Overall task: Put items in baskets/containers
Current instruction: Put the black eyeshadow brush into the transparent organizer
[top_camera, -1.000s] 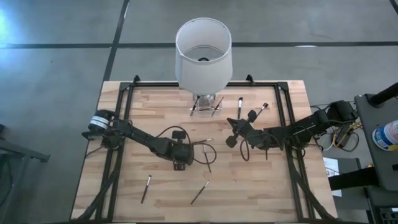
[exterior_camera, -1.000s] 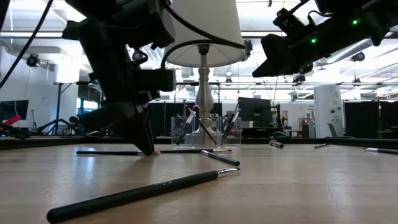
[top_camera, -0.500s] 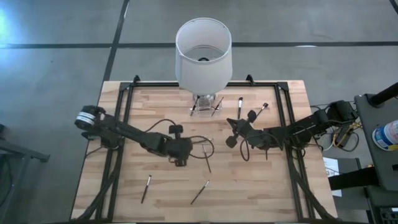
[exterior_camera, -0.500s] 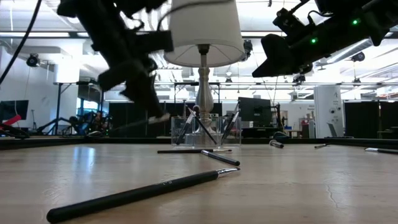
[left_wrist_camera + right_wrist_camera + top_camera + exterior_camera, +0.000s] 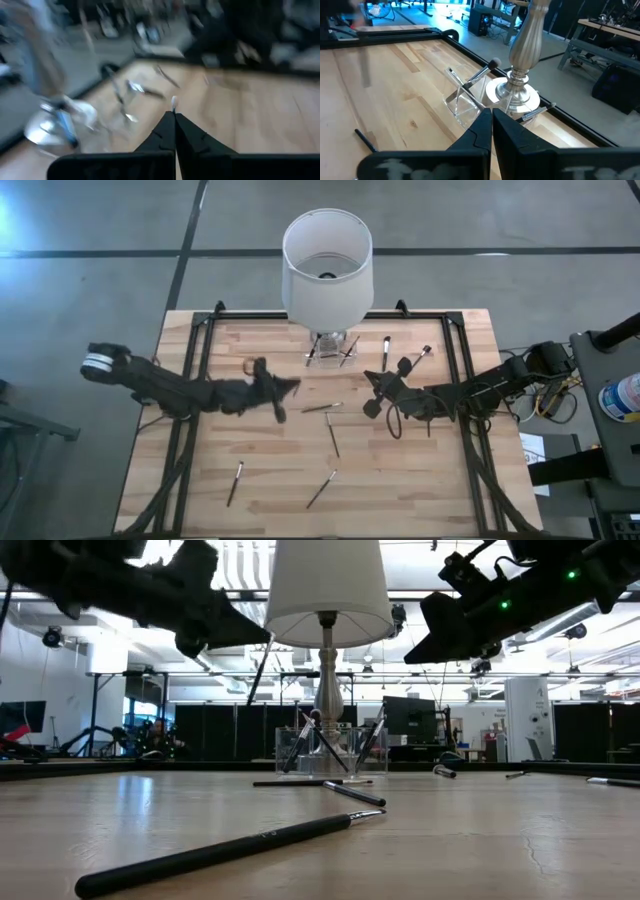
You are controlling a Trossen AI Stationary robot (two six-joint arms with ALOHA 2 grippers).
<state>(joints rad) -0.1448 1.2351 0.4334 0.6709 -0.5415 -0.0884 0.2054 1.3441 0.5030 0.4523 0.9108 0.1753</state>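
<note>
My left gripper [image 5: 290, 387] hovers above the middle of the table, shut on one thin dark brush [image 5: 258, 672]. My right gripper [image 5: 368, 392] waits shut, raised right of centre, pointing at the clear holder [image 5: 465, 102]. That holder [image 5: 330, 350] stands at the lamp's foot by the far edge, with several brushes leaning inside it [image 5: 330, 750]. More brushes lie flat on the wood: one [image 5: 322, 408] and another [image 5: 333, 435] at the centre, two near the front [image 5: 320, 490] [image 5: 235, 483], two by the far right [image 5: 386, 345]. My left gripper [image 5: 174, 116] pinches the brush between its two fingers close to its pale end [image 5: 173, 102], which pokes out just past the fingertips. The fingers come about level from the table's left, across the stick. The brush is lifted clear and its dark shaft [image 5: 255, 685] hangs slanting below.
A table lamp with a large white shade [image 5: 327, 265] and a silvery stem [image 5: 520, 95] stands at the far edge, right behind the holder. A black frame rail [image 5: 205, 340] runs around the tabletop. Bare wood lies at the near right.
My left gripper rose from the table with the brush in its shut fingers, tipped from pointing down to about level, and moved toward the far side. The brush went from lying on the wood to hanging clear. The right arm kept still.
</note>
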